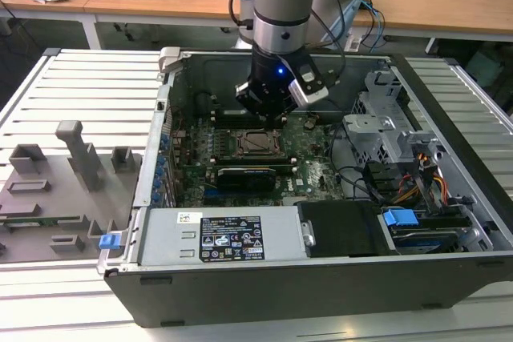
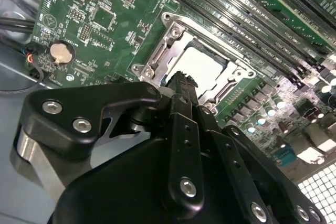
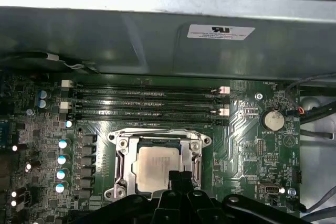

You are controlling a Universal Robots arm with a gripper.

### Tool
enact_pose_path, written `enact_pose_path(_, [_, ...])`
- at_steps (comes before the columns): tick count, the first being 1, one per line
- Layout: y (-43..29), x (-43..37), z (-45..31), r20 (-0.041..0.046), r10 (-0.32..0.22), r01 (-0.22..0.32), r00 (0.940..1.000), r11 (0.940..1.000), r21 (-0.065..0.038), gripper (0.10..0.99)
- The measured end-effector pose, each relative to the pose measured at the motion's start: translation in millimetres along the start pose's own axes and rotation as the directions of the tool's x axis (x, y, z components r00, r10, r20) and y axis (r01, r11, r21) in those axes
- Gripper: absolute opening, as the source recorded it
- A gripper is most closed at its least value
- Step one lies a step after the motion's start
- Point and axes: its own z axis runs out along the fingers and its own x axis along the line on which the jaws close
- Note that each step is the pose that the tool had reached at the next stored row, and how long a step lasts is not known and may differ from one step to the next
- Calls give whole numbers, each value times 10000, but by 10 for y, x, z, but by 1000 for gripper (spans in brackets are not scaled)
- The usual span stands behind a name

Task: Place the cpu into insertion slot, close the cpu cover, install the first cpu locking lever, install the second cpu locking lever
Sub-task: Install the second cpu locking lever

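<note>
The cpu [image 3: 156, 167] lies flat in the socket, framed by the cover [image 3: 122, 153]. The fingers [image 3: 181, 178], pressed narrow together and holding nothing, hang just above the cpu's edge.

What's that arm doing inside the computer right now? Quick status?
Gripper low over the socket, fingers together, holding nothing. Cpu seated in the socket, cpu cover down around it. Nothing in the way.

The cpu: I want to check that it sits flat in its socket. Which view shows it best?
The first wrist view: the cpu faces the camera almost squarely, its silver top mostly exposed. The second wrist view shows it obliquely, partly behind the gripper. The exterior view shows it small and distant.
</note>
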Motion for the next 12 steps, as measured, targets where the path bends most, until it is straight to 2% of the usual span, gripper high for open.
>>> enact_pose_path(4, [-84, 4, -4, 1, 1, -1, 10000, 10000, -47, 106])
enact_pose_path(8, [-136, 7, -5, 2, 1, -1, 10000, 10000, -64, 106])
enact_pose_path(12, [-209, 14, 0, 6, 1, -1, 10000, 9998, -204, 106])
